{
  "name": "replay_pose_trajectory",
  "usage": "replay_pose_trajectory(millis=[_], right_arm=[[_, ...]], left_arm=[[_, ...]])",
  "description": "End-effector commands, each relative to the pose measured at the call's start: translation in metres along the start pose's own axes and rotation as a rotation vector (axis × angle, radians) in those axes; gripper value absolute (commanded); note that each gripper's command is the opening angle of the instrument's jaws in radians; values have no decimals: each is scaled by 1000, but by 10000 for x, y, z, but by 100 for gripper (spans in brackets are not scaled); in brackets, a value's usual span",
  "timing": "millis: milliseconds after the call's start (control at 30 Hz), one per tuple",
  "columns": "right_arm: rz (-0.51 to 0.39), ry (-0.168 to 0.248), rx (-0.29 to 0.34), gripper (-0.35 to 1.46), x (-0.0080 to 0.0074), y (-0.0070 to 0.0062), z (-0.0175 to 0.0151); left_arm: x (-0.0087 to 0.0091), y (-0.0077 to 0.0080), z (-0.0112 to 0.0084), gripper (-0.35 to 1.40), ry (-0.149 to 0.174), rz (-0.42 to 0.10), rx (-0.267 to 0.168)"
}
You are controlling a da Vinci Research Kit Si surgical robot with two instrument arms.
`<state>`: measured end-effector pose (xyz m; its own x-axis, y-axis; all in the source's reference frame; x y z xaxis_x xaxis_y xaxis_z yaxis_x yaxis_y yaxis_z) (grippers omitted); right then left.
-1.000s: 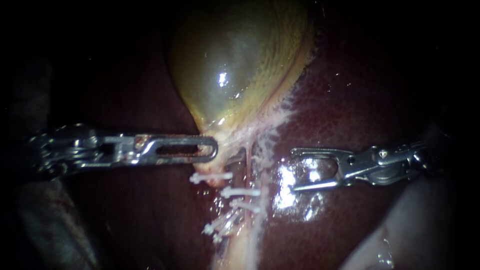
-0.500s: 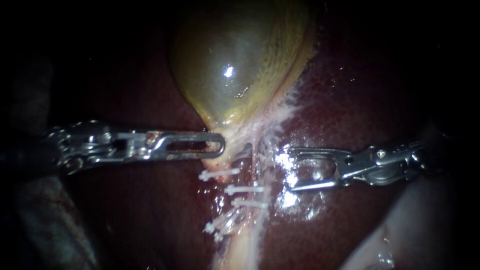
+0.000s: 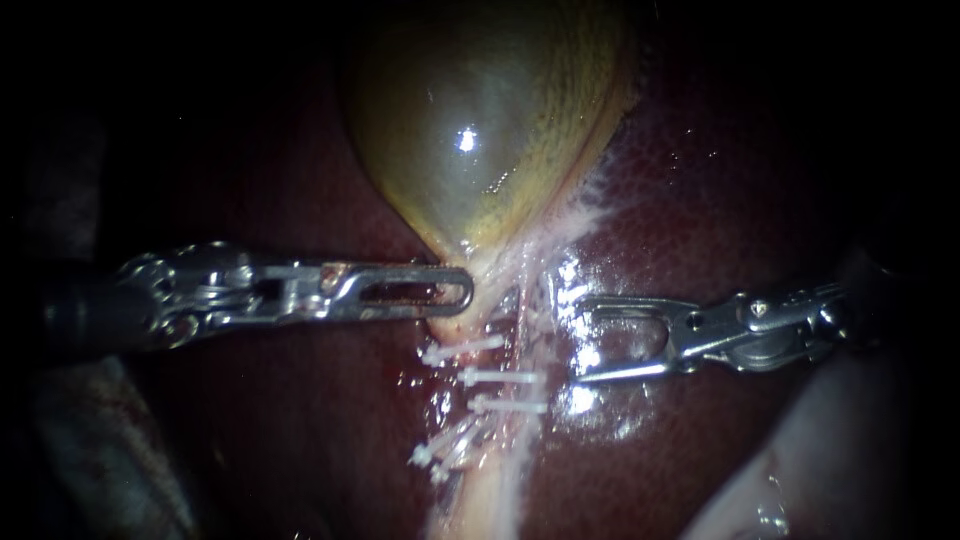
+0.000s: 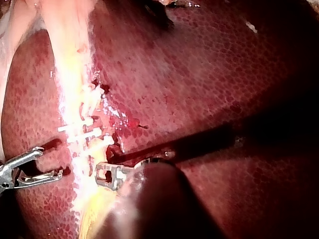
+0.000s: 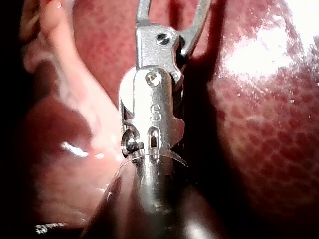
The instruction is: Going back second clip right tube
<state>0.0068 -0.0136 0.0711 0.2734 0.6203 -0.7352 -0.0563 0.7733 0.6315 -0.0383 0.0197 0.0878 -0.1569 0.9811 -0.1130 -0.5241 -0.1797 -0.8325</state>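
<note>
The yellow-green gallbladder (image 3: 480,130) narrows to a neck just above several white clips (image 3: 497,377) set across the pale tubes (image 3: 500,330). My left instrument (image 3: 455,290) comes in level from the left, and its slotted jaws are shut on the gallbladder neck. My right instrument (image 3: 582,338) lies on the liver just right of the clips, its jaws wide open and empty. In the left wrist view the clips (image 4: 79,130) lie ahead of my left instrument (image 4: 105,174), with the open right instrument (image 4: 30,164) beside them. The right wrist view shows my right instrument (image 5: 172,10) forked open.
Dark red liver (image 3: 720,180) surrounds the gallbladder and gleams wet near the right jaws. Pale tissue (image 3: 800,460) lies at the lower right. A pale strand (image 3: 480,500) runs down from the clips.
My left instrument has moved right, drawing the gallbladder neck and the upper clips toward my right instrument. The right instrument has hardly moved and stays open.
</note>
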Motion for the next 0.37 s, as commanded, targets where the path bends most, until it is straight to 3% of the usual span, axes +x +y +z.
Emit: replay_pose_trajectory(millis=[33, 367], right_arm=[[0, 0, 0, 57, 0, 0, 0], [0, 0, -1, 57, 0, 1, 0]], left_arm=[[0, 0, 0, -35, -1, 2, 0], [-1, 0, 0, -35, -1, 2, 1]])
